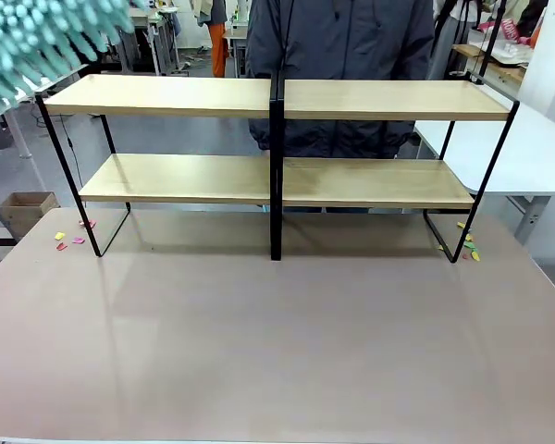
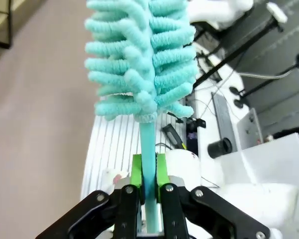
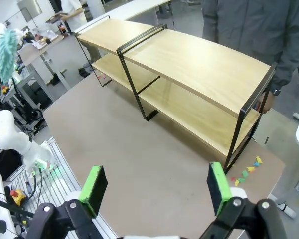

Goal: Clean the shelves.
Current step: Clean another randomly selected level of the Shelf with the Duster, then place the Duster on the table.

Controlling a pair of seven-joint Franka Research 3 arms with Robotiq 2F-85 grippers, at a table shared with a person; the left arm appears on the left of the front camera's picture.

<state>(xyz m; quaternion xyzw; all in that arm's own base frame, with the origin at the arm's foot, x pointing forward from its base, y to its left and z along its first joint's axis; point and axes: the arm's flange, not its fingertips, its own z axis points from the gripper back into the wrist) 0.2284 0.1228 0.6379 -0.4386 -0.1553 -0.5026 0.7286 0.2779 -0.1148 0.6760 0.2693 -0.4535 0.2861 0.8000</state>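
Chenille duster (image 2: 139, 59), teal, soft and light, is pinched by its stiff handle in the left gripper (image 2: 148, 191), well back from the shelves (image 1: 277, 100). Right gripper (image 3: 154, 186) hangs spread, rack ahead; boards look rigid.

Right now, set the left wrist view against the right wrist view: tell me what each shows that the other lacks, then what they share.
Left wrist view alone: the left gripper shut on the thin handle of the teal duster, green pads pressed against it, fluffy head above.

Right wrist view alone: the right gripper open and empty, the whole length of the shelves with both wood tiers bare, coloured scraps on the table by the rack's near leg, and a person behind it.

Both: the brown table and the duster, small and far off in the right wrist view.
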